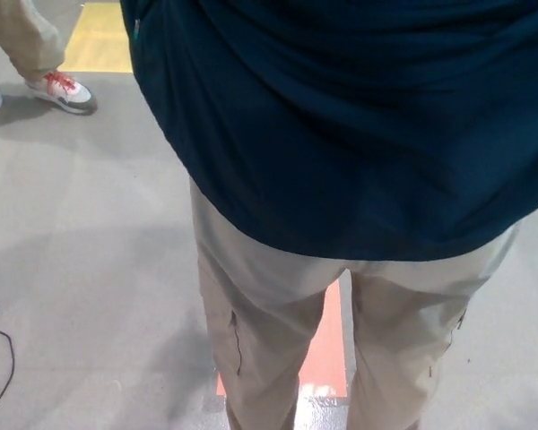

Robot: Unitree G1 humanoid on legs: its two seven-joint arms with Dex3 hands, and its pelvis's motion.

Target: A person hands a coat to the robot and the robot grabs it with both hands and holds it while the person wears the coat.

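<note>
grey speckled concrete floor [90, 233], yellow painted floor patch [99, 40] top left, orange-red floor stripe [327, 345], thin black cable [2, 367] lower left

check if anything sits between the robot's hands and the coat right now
Cannot be judged: neither robot hand is in view. The dark blue coat fills the top of the head view, hanging over the person's beige trousers, with nothing visible in front of it. Another person's shoe stands well off at upper left.

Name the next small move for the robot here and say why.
Probably hold steady, without pulling. The dark blue coat fills the top of the view and hangs over the person's beige trousers, so the person stands close with their back turned. Neither robot hand shows, so the grip cannot be checked.
</note>
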